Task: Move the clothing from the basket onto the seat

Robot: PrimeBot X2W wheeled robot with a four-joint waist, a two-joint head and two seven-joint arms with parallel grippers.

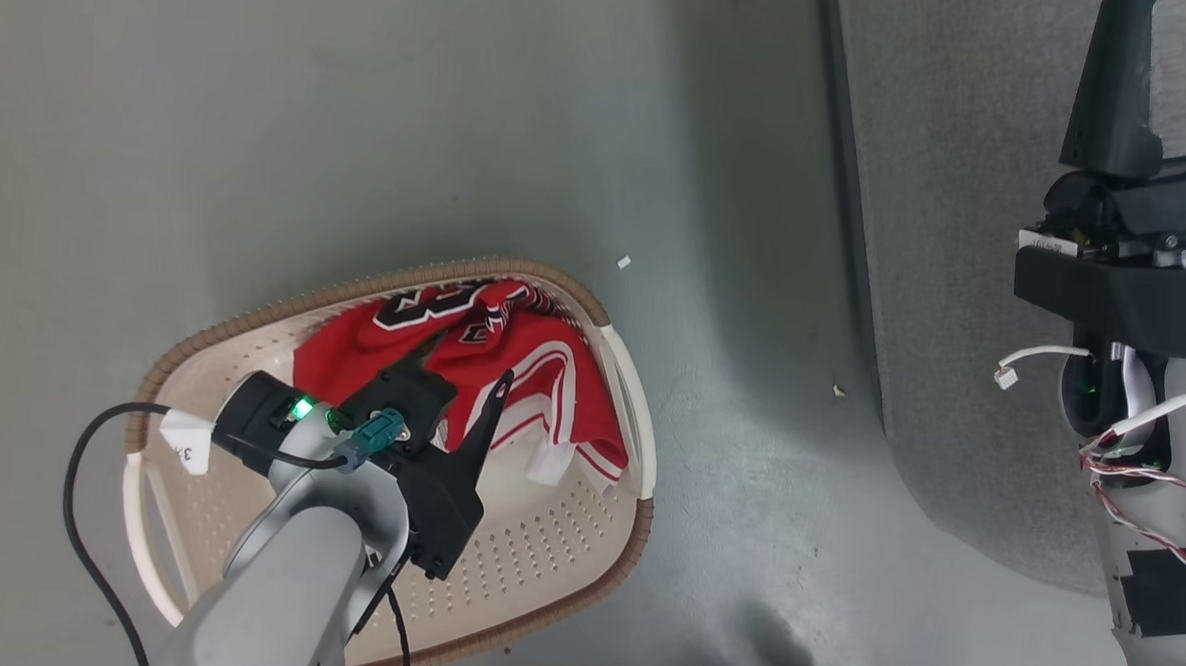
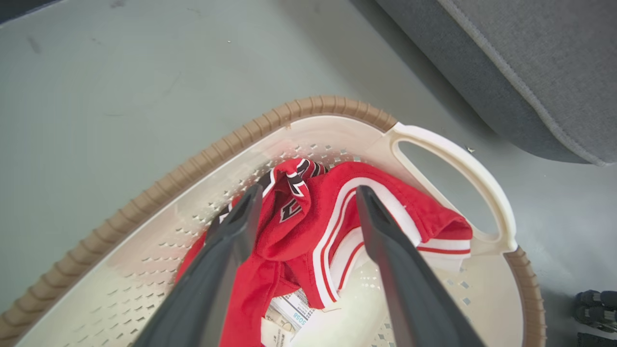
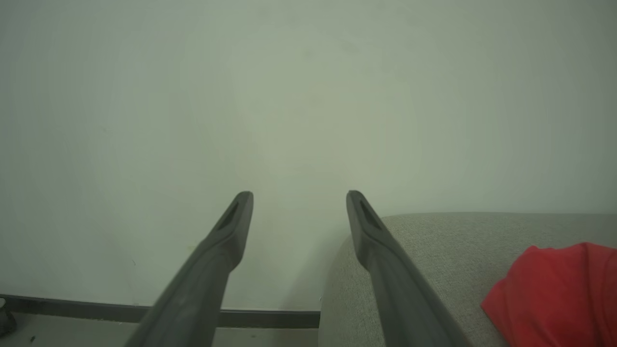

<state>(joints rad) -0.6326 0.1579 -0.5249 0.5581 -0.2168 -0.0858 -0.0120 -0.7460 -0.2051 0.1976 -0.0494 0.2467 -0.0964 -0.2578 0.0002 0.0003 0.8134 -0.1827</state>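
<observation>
A red jersey [image 1: 512, 355] with white stripes and black-and-white lettering lies bunched in the far end of the cream basket [image 1: 553, 556]. My left gripper [image 1: 463, 369] is open just above it. In the left wrist view its fingers [image 2: 226, 250] straddle a raised fold of the jersey [image 2: 308, 226], inside the brown rim [image 2: 193, 164]. The grey seat [image 1: 957, 239] is to the right of the basket. My right gripper [image 3: 299, 197] is open and empty beside the seat's corner [image 3: 434, 250]. Another red garment [image 3: 554, 294] lies on the seat.
The basket stands on a grey-green floor [image 1: 262, 108] with small scraps [image 1: 624, 262] between it and the seat. Paper tags [image 2: 289, 313] lie under the jersey. A black cable [image 1: 85, 511] loops from my left wrist. A pale wall with dark skirting [image 3: 144, 311] faces the right gripper.
</observation>
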